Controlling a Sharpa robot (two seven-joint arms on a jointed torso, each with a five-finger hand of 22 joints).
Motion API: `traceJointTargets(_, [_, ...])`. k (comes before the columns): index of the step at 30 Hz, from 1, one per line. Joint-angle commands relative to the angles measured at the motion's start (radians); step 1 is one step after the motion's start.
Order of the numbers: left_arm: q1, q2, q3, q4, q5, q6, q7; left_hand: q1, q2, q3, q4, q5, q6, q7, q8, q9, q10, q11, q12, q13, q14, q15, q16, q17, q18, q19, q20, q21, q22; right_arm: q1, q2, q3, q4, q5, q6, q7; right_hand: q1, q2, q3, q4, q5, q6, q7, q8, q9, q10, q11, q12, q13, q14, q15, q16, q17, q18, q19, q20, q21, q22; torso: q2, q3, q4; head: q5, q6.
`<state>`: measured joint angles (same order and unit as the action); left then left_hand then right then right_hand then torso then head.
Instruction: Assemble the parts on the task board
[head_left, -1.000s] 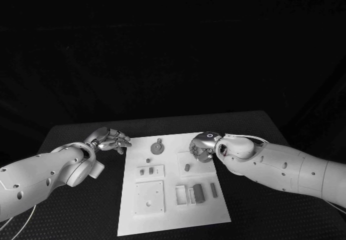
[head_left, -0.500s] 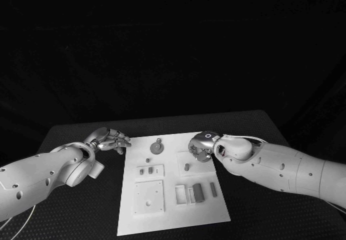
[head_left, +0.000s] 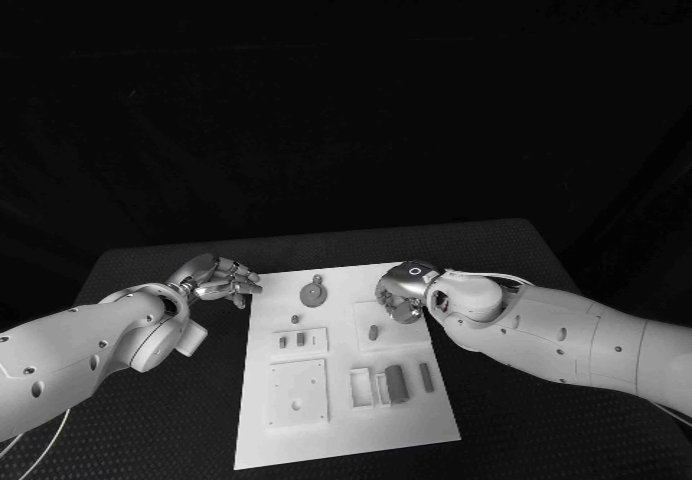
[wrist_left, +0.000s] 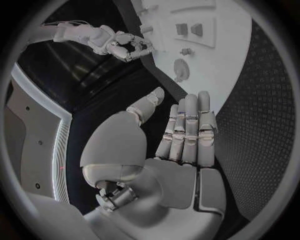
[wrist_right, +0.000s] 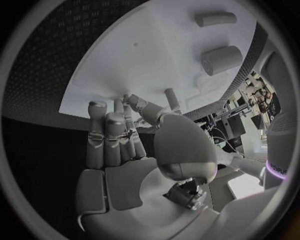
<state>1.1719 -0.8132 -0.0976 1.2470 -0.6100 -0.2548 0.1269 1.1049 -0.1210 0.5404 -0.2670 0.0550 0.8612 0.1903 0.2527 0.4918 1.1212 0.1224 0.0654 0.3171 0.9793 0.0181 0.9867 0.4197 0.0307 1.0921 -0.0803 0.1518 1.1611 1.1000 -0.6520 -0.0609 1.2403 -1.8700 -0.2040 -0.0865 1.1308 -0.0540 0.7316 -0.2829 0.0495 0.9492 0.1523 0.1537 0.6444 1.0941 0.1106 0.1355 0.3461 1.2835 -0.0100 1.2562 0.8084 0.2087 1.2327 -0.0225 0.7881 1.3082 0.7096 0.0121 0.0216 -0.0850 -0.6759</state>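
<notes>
- While both arms reach in from either side, the black table (head_left: 173, 420) carries the white task board (head_left: 339, 440) at its middle, lying flat with its long side running away from the robot.
- At the board's far right part, the right hand (head_left: 400, 293) hovers over the surface; in the right wrist view its fingers (wrist_right: 103, 135) are nearly straight and side by side, nothing between them and the thumb, fingertips close above the board.
- Off the board's far left corner, the left hand (head_left: 219, 279) sits over the bare table; the left wrist view shows its fingers (wrist_left: 187, 130) extended together and the thumb apart, holding nothing.
- On the board's near left part lies a square plate (head_left: 299, 392) with small holes.
- Beside it to the right lie 2 grey parts (head_left: 392, 386) in a row.
- Near the far edge lies a round grey part (head_left: 313, 294) with a short stem, between the 2 hands.
</notes>
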Motion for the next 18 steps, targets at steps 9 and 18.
traceJointTargets(9, [0.001,-0.001,0.001,0.002,0.004,0.016,-0.002,-0.012,0.002,-0.008,-0.001,-0.001,-0.007,-0.001,0.0,-0.002,0.004,0.003,0.005,0.001,0.001,0.001,-0.006,0.002,0.012,0.005,0.002,-0.006,-0.001,-0.022,0.009,-0.047,-0.02,-0.055,0.048,-0.032,-0.024,-0.066,-0.025,0.004,0.006,0.04,-0.007,0.023,0.002,0.078,-0.02,0.032,-0.075,0.01,-0.011,0.008,0.006,0.053,0.014,-0.002,0.005,0.006,0.0,-0.0005,0.0006,-0.002,-0.004])
traceJointTargets(18, [0.001,-0.001,0.001,0.0,-0.002,0.018,-0.007,-0.012,0.002,-0.008,-0.001,-0.001,-0.007,-0.001,0.0,-0.002,0.004,0.003,0.005,0.001,0.001,0.001,-0.006,0.002,0.012,0.005,0.002,-0.006,-0.001,-0.025,0.01,-0.049,-0.025,-0.072,0.042,-0.041,-0.024,-0.066,-0.025,0.004,0.006,0.04,-0.007,0.023,0.002,0.078,-0.02,0.032,-0.075,0.01,-0.011,0.008,0.006,0.053,0.014,-0.002,0.005,0.006,0.0,0.0007,0.0002,-0.003,-0.009])
